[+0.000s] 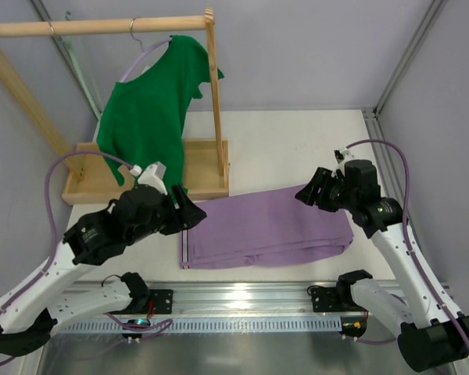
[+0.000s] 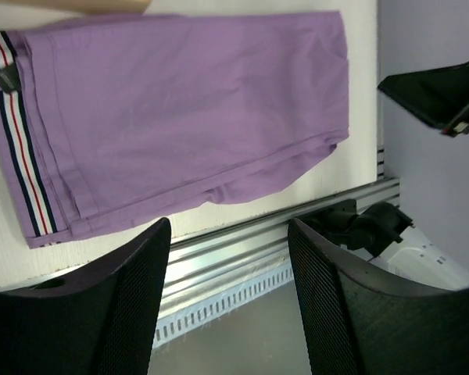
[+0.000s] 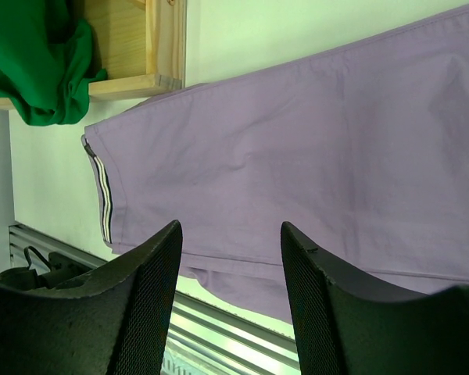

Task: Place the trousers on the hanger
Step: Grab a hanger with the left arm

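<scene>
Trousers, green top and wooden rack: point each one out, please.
trousers (image 1: pixel 266 226), top view, middle of the folded fabric.
green top (image 1: pixel 148 117), top view, chest of the hanging garment.
wooden rack (image 1: pixel 216 125), top view, right upright post.

Bright green top (image 1: pixel 144 117) hanging from wooden rack (image 1: pixel 94 26) | rack stands at far left corner of white table (image 1: pixel 297 148) | metal rail (image 1: pixel 242 301) along near edge

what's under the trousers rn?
The trousers lie folded flat on the white table, which shows at their edges. Whatever sits beneath the fabric is covered.
</scene>
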